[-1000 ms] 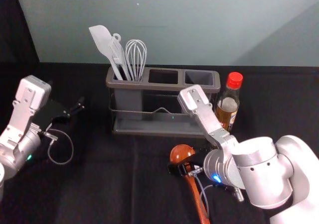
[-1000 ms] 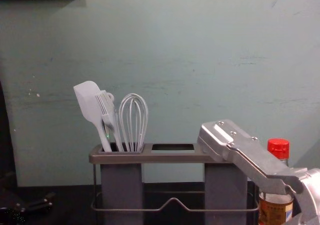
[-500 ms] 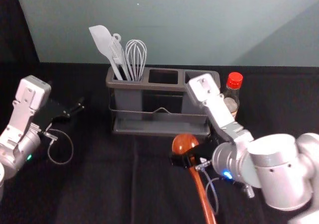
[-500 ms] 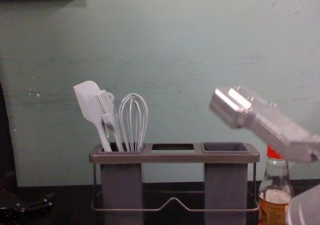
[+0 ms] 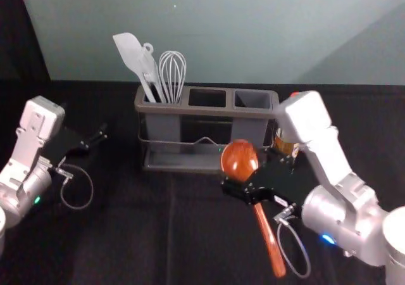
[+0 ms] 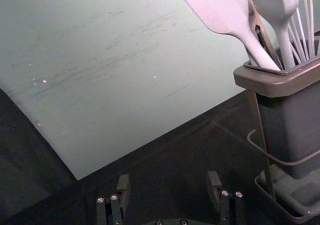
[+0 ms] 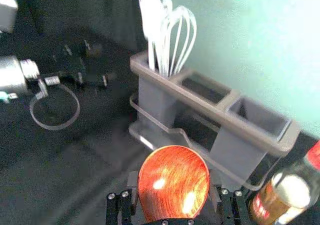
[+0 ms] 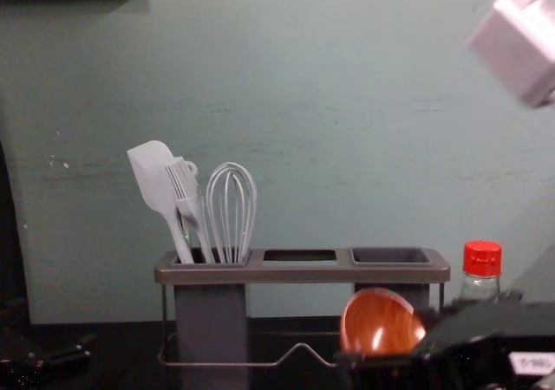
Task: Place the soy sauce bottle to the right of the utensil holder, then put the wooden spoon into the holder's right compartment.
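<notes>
Head view put the reddish-brown wooden spoon [image 5: 239, 160] in front of the right half of the utensil holder, its round bowl uppermost and its long handle slanting down toward the robot. The black right gripper [image 5: 245, 182] pinched it at the bowl; right wrist view showed 2 fingers, 1 on each side of the shiny wood, a grip the head view partly hid. In chest view the bowl overlapped the lower front of the right compartment, and the handle was out of sight.

The long grey-brown plastic utensil holder [image 5: 209, 110] had 3 compartments in its top and a bent wire rail along its front. To its right stood the glass soy sauce bottle [image 8: 481, 260]. Head view caught its label and a sliver of cap past the silver right arm, while chest view gave the whole red cap and clear neck, and right wrist view the cap, label and brown body together.

The left compartment held a white flat spatula [image 5: 130, 50], a white bristled brush [image 8: 182, 182] and a white wire whisk [image 5: 173, 73]. Left wrist view also revealed a tan piece [image 6: 257, 25] behind the spatula.

Well left of the holder, the left gripper [image 5: 95, 140] was parked, its 2 fingers spread.
</notes>
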Robot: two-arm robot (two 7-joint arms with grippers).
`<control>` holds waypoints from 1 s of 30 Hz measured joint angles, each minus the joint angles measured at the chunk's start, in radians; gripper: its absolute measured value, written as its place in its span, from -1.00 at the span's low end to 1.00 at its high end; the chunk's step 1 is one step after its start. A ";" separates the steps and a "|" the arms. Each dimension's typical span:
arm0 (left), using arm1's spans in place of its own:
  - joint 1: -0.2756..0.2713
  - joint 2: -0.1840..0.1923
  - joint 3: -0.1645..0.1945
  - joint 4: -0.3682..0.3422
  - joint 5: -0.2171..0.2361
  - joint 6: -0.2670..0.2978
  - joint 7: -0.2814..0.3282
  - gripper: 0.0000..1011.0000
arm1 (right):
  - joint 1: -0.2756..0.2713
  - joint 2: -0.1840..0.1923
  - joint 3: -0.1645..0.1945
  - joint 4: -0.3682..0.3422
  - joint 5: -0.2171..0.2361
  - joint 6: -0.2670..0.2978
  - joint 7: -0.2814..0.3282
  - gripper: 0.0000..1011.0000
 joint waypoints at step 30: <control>0.000 0.000 0.000 0.000 0.000 0.000 0.000 0.99 | -0.186 0.014 0.087 0.012 0.009 -0.691 -0.080 0.67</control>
